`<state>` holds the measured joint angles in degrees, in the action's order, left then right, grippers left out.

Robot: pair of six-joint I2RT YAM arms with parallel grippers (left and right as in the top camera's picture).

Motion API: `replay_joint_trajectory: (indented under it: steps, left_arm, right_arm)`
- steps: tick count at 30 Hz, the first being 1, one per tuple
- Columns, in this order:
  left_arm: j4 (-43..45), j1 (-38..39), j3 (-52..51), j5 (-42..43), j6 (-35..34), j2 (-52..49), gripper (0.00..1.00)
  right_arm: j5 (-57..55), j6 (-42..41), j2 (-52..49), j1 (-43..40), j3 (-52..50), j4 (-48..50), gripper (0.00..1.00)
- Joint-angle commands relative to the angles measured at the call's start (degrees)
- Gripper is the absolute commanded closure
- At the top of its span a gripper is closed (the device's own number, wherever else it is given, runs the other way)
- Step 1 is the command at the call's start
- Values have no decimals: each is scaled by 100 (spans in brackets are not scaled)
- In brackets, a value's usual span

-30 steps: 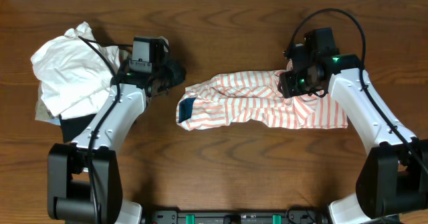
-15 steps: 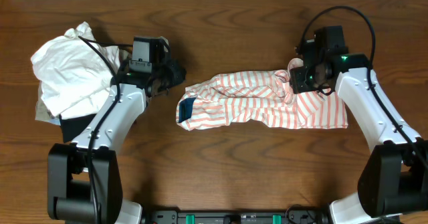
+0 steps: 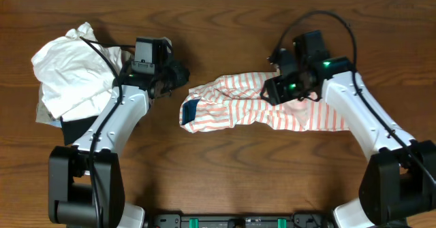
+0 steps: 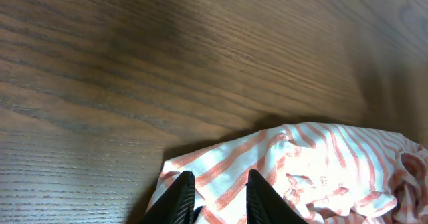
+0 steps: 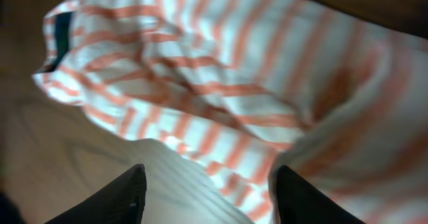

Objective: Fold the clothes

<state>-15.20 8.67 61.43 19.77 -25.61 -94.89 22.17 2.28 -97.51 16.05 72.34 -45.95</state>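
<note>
Shirt (image 3: 231, 109) lies bunched mid-table (image 3: 225, 180), stretched from 9 to 3 o'clock. Right gripper (image 5: 210, 177) hovers over it, jaws wide apart, probably to pinch an edge. Left gripper (image 4: 219, 177), jaws slightly apart, sits at its 10 o'clock corner.

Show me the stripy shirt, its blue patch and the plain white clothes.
stripy shirt (image 3: 238, 105), overhead view, middle of its body.
blue patch (image 3: 191, 109), overhead view, centre of the patch.
plain white clothes (image 3: 68, 75), overhead view, top of the heap.
</note>
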Motion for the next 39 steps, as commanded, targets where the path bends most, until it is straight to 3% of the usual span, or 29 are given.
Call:
replay_joint_trajectory:
  steps: [1,6,13,18,20,33,39]
  left_arm:
    - [-17,-13,-20,11,74,-7,73]
    - [-17,-13,-20,13,74,-7,73]
    - [-17,-13,-20,13,74,-7,73]
    - [-15,-13,-20,13,74,-7,73]
    - [-17,-13,-20,11,74,-7,73]
    - [-125,-13,-20,13,74,-7,73]
    - [-216,-13,-20,13,74,-7,73]
  right_arm:
    - [199,-98,-142,232,-46,24,39]
    - [-310,-96,-46,173,13,68,38]
    - [-544,98,789,-535,378,103,36]
    - [-457,-13,874,-1043,341,94,63]
    - [-243,-13,728,-1080,275,101,69]
    - [330,-57,-1438,-505,105,979,62]
    - [463,-57,-1519,-389,138,1102,57]
